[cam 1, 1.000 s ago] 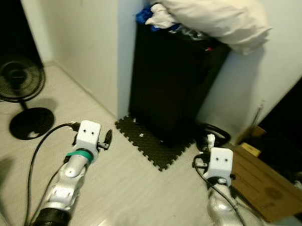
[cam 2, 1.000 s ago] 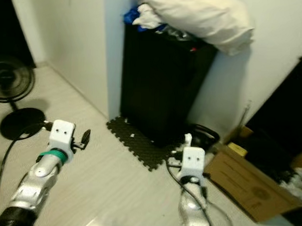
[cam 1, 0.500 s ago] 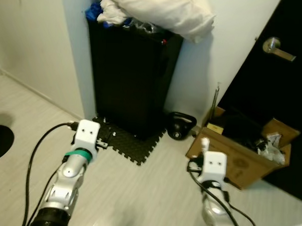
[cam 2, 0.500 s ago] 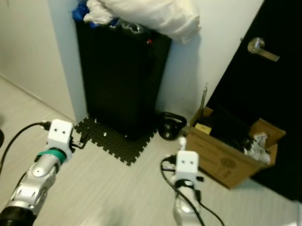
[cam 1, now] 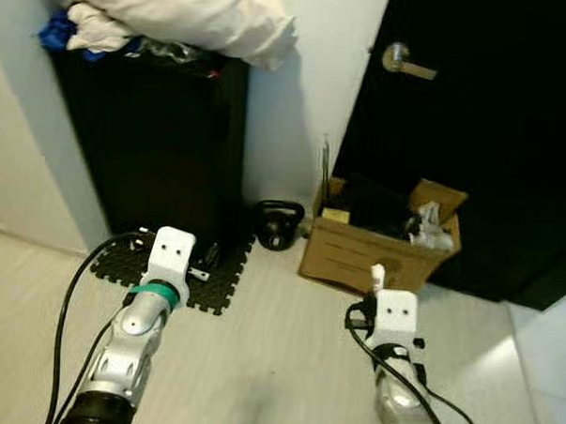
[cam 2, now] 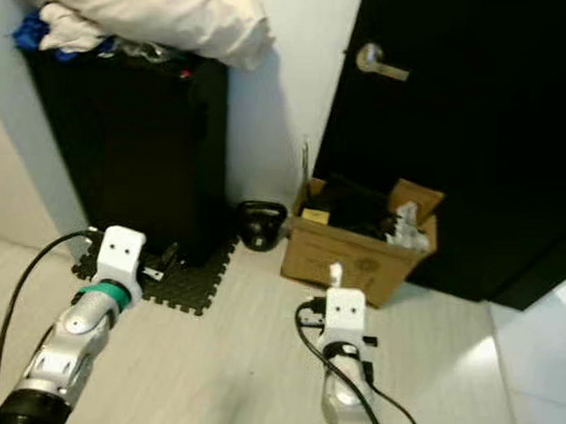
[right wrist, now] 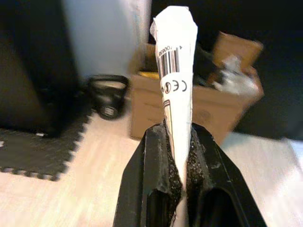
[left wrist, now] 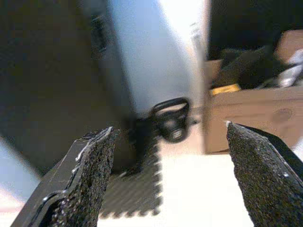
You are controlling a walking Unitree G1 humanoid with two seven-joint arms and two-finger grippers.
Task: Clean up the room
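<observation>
Floor: we see pale wood-look boards (cam 1: 258, 361) across the lower frame, with a white wall (cam 1: 308, 72) at upper centre.
Door: a black door (cam 1: 493, 137) with a metal lever handle (cam 1: 407, 62) fills the upper right.
Cabinet: a black cabinet (cam 1: 155, 141) at upper left carries a white pillow (cam 1: 179, 15) (blue cloth tucked beneath it).
Mat: a black foam mat (cam 1: 181, 278) lies at the cabinet's foot.
Kettlebell: a black kettlebell (cam 1: 279, 223) sits between cabinet and box.
Box: an open cardboard box (cam 1: 375, 249) of clutter stands against the door, centre right.
Left gripper (left wrist: 170, 182): fingers spread wide, holding nothing, above the mat.
Right gripper (right wrist: 179, 163): clamped on a white barcoded wrapper (right wrist: 176, 80), lower centre-right, near the box.
</observation>
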